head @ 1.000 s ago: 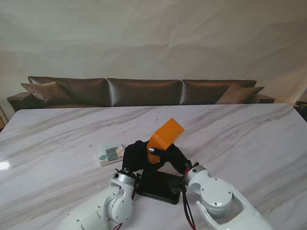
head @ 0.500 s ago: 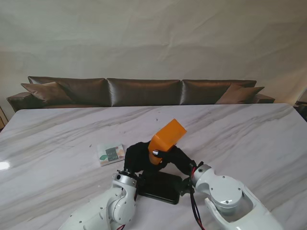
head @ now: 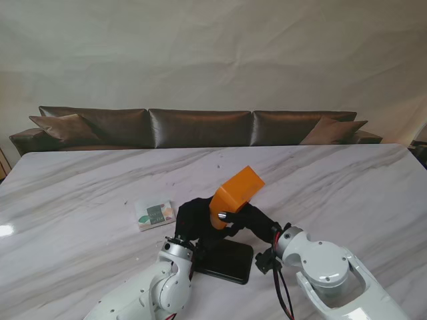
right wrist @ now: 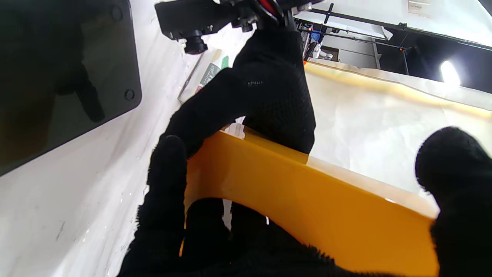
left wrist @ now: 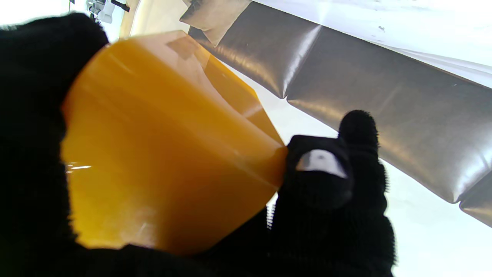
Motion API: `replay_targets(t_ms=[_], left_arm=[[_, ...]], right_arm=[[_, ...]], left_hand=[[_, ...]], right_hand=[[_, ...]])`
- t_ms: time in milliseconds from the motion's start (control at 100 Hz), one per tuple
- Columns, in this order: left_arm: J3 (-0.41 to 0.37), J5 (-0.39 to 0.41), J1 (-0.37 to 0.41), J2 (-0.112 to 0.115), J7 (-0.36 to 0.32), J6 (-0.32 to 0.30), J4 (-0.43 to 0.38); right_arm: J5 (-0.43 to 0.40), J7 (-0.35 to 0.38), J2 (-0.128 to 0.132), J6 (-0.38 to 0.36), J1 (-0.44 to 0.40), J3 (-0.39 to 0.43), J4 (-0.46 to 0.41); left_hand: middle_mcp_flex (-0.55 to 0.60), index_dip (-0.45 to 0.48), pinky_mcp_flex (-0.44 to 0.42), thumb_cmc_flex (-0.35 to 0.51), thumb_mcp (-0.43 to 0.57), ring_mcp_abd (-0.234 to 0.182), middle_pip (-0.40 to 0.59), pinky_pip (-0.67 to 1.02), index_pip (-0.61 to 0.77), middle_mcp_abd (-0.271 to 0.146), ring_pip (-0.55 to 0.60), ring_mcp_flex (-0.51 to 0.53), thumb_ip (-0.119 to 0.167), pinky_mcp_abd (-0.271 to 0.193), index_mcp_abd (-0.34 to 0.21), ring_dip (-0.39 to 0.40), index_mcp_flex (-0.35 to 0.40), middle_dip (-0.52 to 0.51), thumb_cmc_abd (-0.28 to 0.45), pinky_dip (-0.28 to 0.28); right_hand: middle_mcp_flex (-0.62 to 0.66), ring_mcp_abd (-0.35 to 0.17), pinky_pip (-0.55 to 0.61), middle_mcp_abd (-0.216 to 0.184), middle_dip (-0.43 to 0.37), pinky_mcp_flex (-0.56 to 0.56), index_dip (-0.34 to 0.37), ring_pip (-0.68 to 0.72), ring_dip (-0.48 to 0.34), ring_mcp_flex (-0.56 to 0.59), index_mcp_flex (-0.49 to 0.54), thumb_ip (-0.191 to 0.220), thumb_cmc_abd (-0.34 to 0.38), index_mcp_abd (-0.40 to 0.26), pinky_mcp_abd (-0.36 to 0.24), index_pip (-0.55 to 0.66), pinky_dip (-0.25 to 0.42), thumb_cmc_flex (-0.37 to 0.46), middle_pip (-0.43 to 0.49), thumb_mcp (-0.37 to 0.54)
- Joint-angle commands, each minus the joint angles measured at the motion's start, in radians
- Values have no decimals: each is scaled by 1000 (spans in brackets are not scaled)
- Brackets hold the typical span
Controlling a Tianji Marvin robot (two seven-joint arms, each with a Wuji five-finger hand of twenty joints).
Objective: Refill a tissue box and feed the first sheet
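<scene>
The orange tissue box [head: 237, 190] is lifted off the table and tilted, its far end up. Both black-gloved hands hold its lower end. My left hand [head: 192, 217] grips it from the left and my right hand [head: 257, 222] from the right. In the left wrist view the box [left wrist: 165, 154] fills the space between my fingers [left wrist: 330, 200]. The right wrist view shows the box's orange wall [right wrist: 307, 200] between my fingers [right wrist: 165, 184], with the left hand [right wrist: 269, 88] on its far side. A small tissue pack [head: 153, 214] lies flat on the table, left of the hands.
A black flat plate [head: 223, 260] lies on the white marble table [head: 347, 187], just nearer to me than the hands, also in the right wrist view [right wrist: 65, 77]. A brown sofa [head: 200, 127] runs along the table's far edge.
Both hands and the orange box have shifted slightly to the right. The right forearm has swung out to the right. The tissue pack and the black plate have stayed put.
</scene>
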Motion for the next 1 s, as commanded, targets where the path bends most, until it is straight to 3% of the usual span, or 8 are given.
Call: replay_targets(t_ms=[0, 350, 470, 520, 590, 730, 830, 990], left_arm=[[-12, -1, -2, -4, -1, 5, -22], [-29, -29, 8, -12, 4, -5, -31], [-30, -48, 10, -20, 6, -11, -30], [-32, -55, 10, -23, 8, -11, -30], [-36, -64, 12, -27, 13, -11, -30], [-47, -73, 16, -29, 19, -4, -37], [-57, -79, 21, -30, 23, 1, -46], [-75, -82, 26, -29, 26, 14, -61]], right_arm=[[-13, 3, 14, 19, -16, 17, 18], [-39, -31, 9, -2, -45, 41, 27], [-42, -41, 8, -54, -42, 28, 45], [-43, -44, 8, -69, -39, 21, 52], [-45, -46, 8, -85, -35, 12, 64], [-45, -41, 9, -94, -30, 3, 79], [-49, -46, 8, -77, -36, 6, 73], [-64, -47, 9, -64, -50, 19, 57]], left_hand=[[128, 88, 56, 121, 666, -117, 87, 2186, 136, -25, 84, 72, 157, -54, -32, -13, 78, 14, 256, -10], [139, 92, 89, 123, 667, -123, 87, 2197, 133, -20, 103, 75, 166, -56, -23, -12, 81, 6, 250, -20], [141, 92, 96, 122, 666, -124, 88, 2200, 133, -18, 109, 75, 168, -56, -23, -15, 81, 4, 251, -25], [141, 92, 98, 123, 666, -125, 88, 2201, 133, -18, 111, 75, 169, -57, -23, -16, 81, 3, 252, -26], [141, 93, 102, 124, 666, -127, 89, 2202, 133, -17, 114, 75, 170, -57, -18, -19, 82, 3, 252, -29], [141, 93, 107, 125, 663, -128, 89, 2204, 133, -16, 117, 75, 171, -57, -18, -23, 82, 2, 254, -34], [142, 93, 113, 126, 662, -129, 89, 2206, 133, -15, 121, 75, 172, -58, -18, -25, 82, 1, 254, -38], [142, 93, 114, 126, 661, -132, 91, 2212, 133, -12, 128, 75, 175, -60, -18, -29, 82, 0, 254, -42]], right_hand=[[-112, 107, -186, 127, -50, -25, -61, 0, -13, -14, -104, -4, -5, -48, 138, -161, -30, -38, -102, -1], [-178, 58, -194, 99, -56, -44, -114, -20, -18, -29, -210, -17, -59, -66, 122, -196, -14, -61, -108, 46], [-243, 24, -230, 75, -63, -71, -210, -39, -22, -73, -202, -31, -74, -74, 103, -360, -1, -59, -105, 55], [-258, 15, -247, 64, -86, -82, -197, -46, -26, -94, -185, -33, -79, -76, 95, -463, 7, -55, -142, 54], [-257, 6, -273, 51, -101, -93, -93, -53, -31, -121, -155, -37, -82, -81, 86, -607, 17, -52, -194, 54], [-255, 1, -278, 49, -105, -97, -75, -52, -32, -128, -147, -38, -84, -81, 83, -612, 16, -45, -201, 53], [-250, 5, -282, 56, -80, -88, 11, -40, -32, -120, -156, -42, -95, -71, 86, -534, 20, -18, -149, 48], [-250, 9, -275, 59, -62, -78, 18, -32, -29, -102, -167, -40, -102, -62, 93, -445, 22, -2, -103, 48]])
